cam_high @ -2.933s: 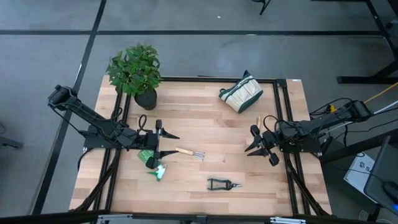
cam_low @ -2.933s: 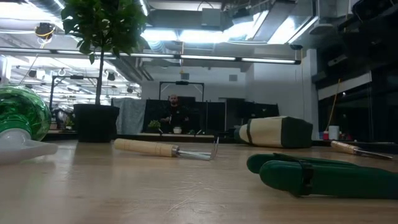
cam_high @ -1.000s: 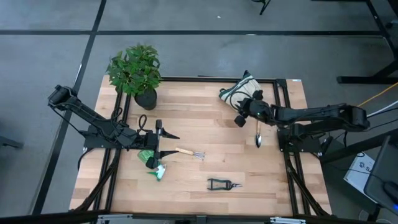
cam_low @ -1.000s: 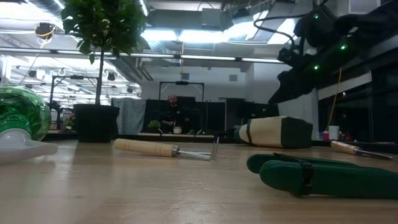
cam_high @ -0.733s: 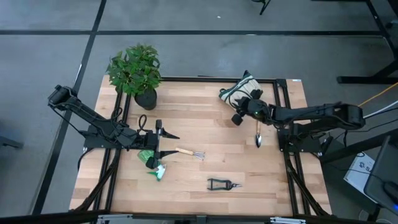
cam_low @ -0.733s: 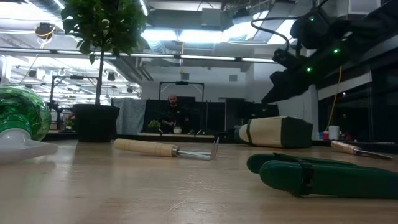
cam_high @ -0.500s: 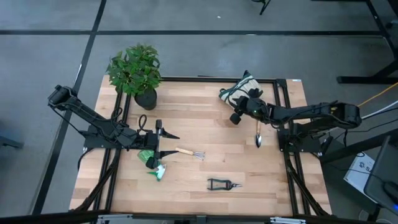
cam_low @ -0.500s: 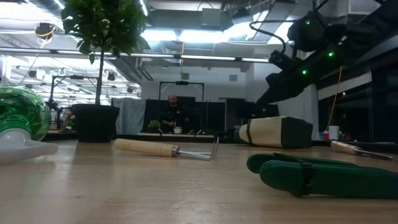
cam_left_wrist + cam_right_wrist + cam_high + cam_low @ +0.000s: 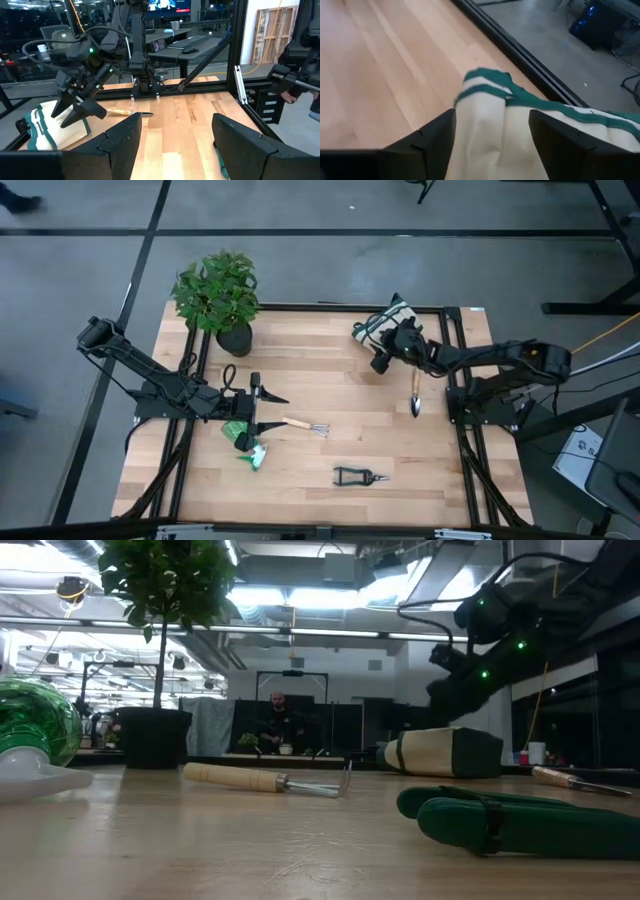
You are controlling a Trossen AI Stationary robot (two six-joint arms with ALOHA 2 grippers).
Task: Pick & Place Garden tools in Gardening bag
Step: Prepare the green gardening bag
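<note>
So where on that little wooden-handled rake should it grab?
Probably mid-handle of the rake, coming straight down. It lies flat with the bare wooden handle toward the left gripper and the metal tines pointing away, so open fingers could close across the handle.

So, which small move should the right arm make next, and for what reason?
Probably lower the right gripper a little onto the gardening bag and close on its fabric. The fingers are open and hover just over the bag, which lies on its side at the table's far edge; no tool is held yet. The left gripper waits by the rake.
</note>
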